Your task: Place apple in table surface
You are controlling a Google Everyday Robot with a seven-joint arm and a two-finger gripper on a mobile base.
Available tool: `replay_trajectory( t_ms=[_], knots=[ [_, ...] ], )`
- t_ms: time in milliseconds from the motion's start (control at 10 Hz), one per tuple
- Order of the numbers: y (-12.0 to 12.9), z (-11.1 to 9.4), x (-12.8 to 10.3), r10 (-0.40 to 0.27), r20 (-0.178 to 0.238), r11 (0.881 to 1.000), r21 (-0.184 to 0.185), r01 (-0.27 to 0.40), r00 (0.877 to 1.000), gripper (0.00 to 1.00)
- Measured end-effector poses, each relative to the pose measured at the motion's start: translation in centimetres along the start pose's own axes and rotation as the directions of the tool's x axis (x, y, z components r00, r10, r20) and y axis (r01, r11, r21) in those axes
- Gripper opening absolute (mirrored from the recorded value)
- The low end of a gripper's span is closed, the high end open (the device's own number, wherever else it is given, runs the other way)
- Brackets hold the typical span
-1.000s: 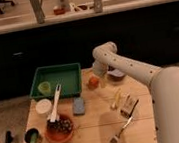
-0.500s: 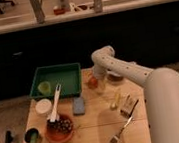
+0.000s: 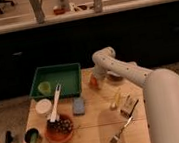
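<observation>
Camera view: the arm (image 3: 128, 71) has swung down from where it stood a second ago, and the tool (image 3: 95, 78) is now low at the apple (image 3: 93, 83), covering its upper part. The apple has not shifted. It sits at the far side of the surface (image 3: 97, 130), just beside the right wall of the green tray (image 3: 52, 68), and appears to rest on the wood. How wide the tool stands, and whether it has hold of the fruit, cannot be told from here. My judgement is that the approach is over and a grasp is at hand. The lift and the set-down on bare wood are not yet done.
</observation>
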Motion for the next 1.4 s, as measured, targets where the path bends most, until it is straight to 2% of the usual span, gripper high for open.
replay_trajectory(
  t_ms=[200, 300, 700, 1000, 1400],
  knots=[
    [0.3, -1.2, -0.3, -0.029, 0.007, 1.0, -0.009, 0.029, 1.0, 0.06],
    [0.3, -2.2, -0.6, -0.045, 0.012, 0.999, -0.007, 0.045, 0.999, 0.01],
    [0.9, -5.9, -1.5, -0.121, 0.056, 0.993, -0.003, 0.121, 0.991, 0.0],
    [0.9, -8.8, -2.3, -0.18, 0.098, 0.984, 0.017, 0.179, 0.979, 0.0],
    [0.6, -13.5, -4.3, -0.282, 0.128, 0.959, 0.054, 0.277, 0.951, 0.0]
  ],
)
